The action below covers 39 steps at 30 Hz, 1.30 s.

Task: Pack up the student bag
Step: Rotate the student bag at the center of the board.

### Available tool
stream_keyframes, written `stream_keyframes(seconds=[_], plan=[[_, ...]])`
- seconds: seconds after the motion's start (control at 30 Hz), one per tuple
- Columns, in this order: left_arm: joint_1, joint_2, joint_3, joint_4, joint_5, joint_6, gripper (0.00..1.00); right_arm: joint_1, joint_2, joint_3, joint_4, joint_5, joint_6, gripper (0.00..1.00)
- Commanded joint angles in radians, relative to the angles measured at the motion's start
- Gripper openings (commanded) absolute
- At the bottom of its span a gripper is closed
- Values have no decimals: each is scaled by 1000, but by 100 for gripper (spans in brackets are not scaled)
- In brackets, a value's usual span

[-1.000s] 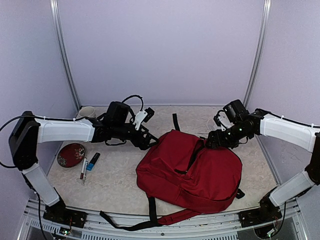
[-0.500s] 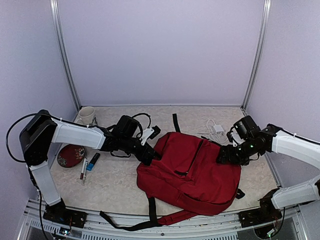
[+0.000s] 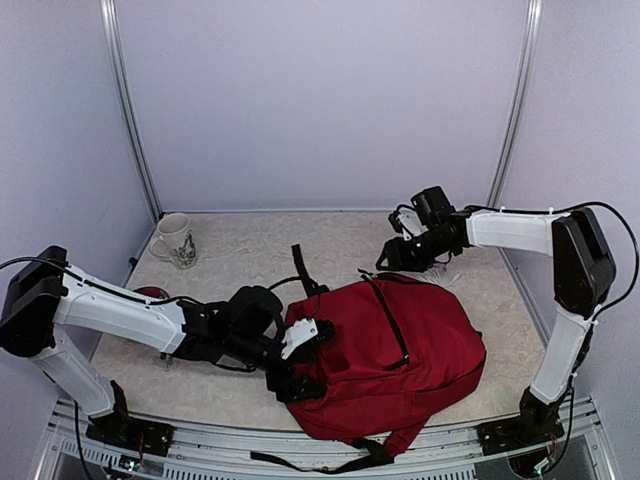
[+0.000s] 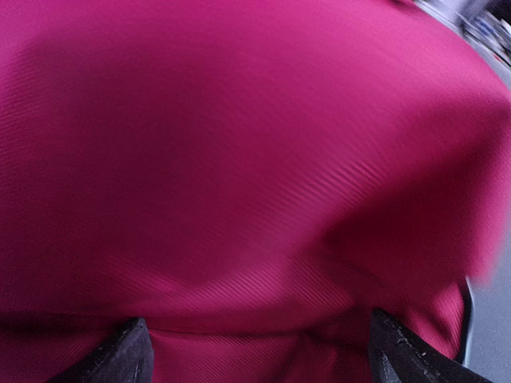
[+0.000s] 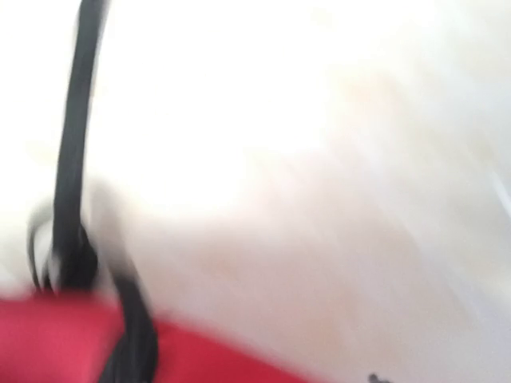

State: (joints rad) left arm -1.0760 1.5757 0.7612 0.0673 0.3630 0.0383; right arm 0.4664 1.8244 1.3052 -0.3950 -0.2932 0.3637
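The floor of the rig is a pale, speckled beige table top, closed in by plain lilac walls, with a thin metal post standing in each far corner.

At the far left a white ceramic mug with a dark pattern stands upright, well apart from everything else. Nearer, a small part of a dark-red round disc shows from behind the white left arm, which lies low across the near left of the table.

The left gripper is right up against the near-left side of the large dark-red fabric backpack. From its own camera its two black fingers stand wide apart, and the red cloth fills everything ahead of them. I see no fold pinched between them.

The backpack lies flat in the middle and right of the table, close to the near edge. A black zipper line runs down its top face, one black strap trails off its far-left corner, and another curls out past the near edge.

The right gripper hangs just off the backpack's far edge, near where the zipper begins. It is small and dark from above, and its wrist picture is a blur of pale table, red cloth and black strap. Its jaws stand part open; I cannot tell whether it touches the bag.
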Motion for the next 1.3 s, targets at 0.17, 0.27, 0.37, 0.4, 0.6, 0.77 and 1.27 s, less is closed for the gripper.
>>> stream_keyframes(seconds=[0.17,0.27,0.37,0.4,0.6,0.77,1.27], plan=[[-71,-296,-28,-132,-38,59,95,30,-44,248,-74,-10,-110,61],[-48,-326,45,-180,-96,102,96,31,-145,211,-152,-7,-110,58],[12,-275,117,-149,-132,89,94,51,-261,96,-175,-59,-84,56],[31,-239,150,-139,-116,79,92,62,-300,50,-180,-68,-72,57],[-6,-21,362,-200,-157,161,87,105,-517,-228,-189,-99,69,59],[146,141,493,-206,-195,40,89,118,-629,-387,-284,37,171,73],[261,336,467,-209,79,45,53,25,-549,-584,-122,85,215,40]])
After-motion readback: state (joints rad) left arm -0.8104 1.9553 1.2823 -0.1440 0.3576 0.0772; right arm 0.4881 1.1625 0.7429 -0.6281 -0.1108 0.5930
